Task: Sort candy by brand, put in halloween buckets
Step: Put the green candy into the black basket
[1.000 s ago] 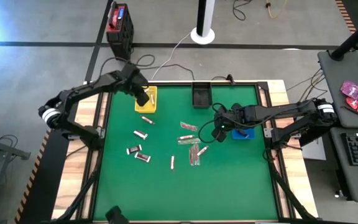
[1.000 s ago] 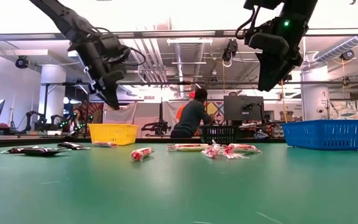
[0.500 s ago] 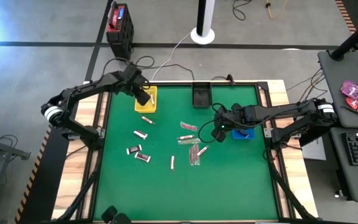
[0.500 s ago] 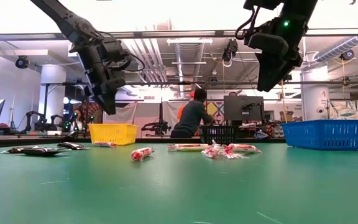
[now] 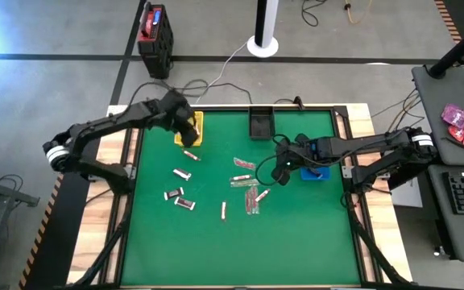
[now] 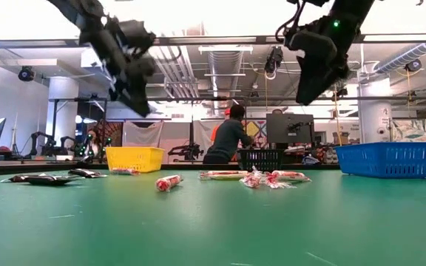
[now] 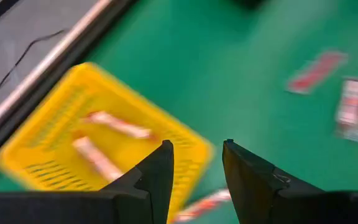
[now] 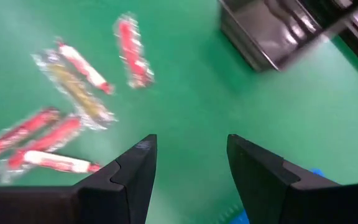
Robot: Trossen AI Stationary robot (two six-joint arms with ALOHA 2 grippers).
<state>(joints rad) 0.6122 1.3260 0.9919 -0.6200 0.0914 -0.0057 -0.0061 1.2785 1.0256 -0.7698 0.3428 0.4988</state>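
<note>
My left gripper (image 7: 196,149) hangs open and empty above the near rim of the yellow bucket (image 5: 192,127), which holds two white-and-red candies (image 7: 120,124). My right gripper (image 8: 191,140) is also open and empty. It hovers above the green mat between the blue bucket (image 6: 389,159) and a cluster of red-and-white candies (image 5: 250,189). The black bucket (image 5: 261,123) stands at the far edge. Further candies lie flat on the mat: dark-wrapped ones (image 5: 180,197) on the left and one (image 5: 192,155) just in front of the yellow bucket.
A raised rim frames the green mat (image 5: 296,242). Its near third holds no objects. Cables run behind the far edge, and a black-and-red box (image 5: 155,32) stands on the floor beyond. In the low view a person (image 6: 228,140) sits in the room behind the table.
My left gripper has risen and swung from over the yellow bucket toward the table's near edge and slightly right. My right gripper has stayed in place and tipped a little.
</note>
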